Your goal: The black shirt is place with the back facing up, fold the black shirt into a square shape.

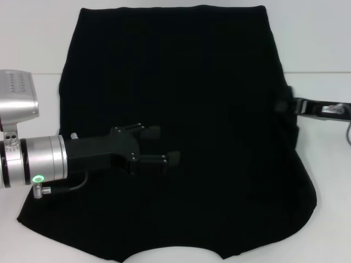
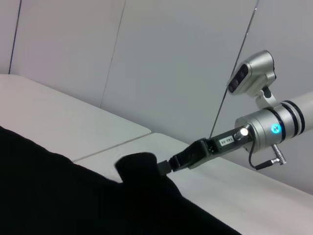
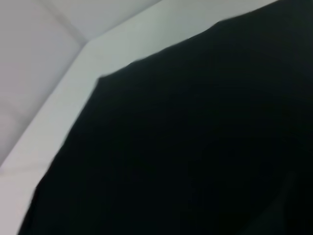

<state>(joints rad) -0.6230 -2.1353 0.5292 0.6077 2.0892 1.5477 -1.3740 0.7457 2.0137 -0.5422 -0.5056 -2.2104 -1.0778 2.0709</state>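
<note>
Left gripper over middle-left of black shirt, fingers apart, nothing between them; can't tell if touching cloth. Right gripper at shirt's right edge, tips buried in cloth; left wrist view shows small raised hump of fabric at its tip, so it looks clamped on shirt edge. Shirt spread wide on white table, plain side up, covers most of surface, curved edge nearest robot.

The black shirt hides the right end effector's tips, and its near edge is in view just above the picture's bottom edge.
</note>
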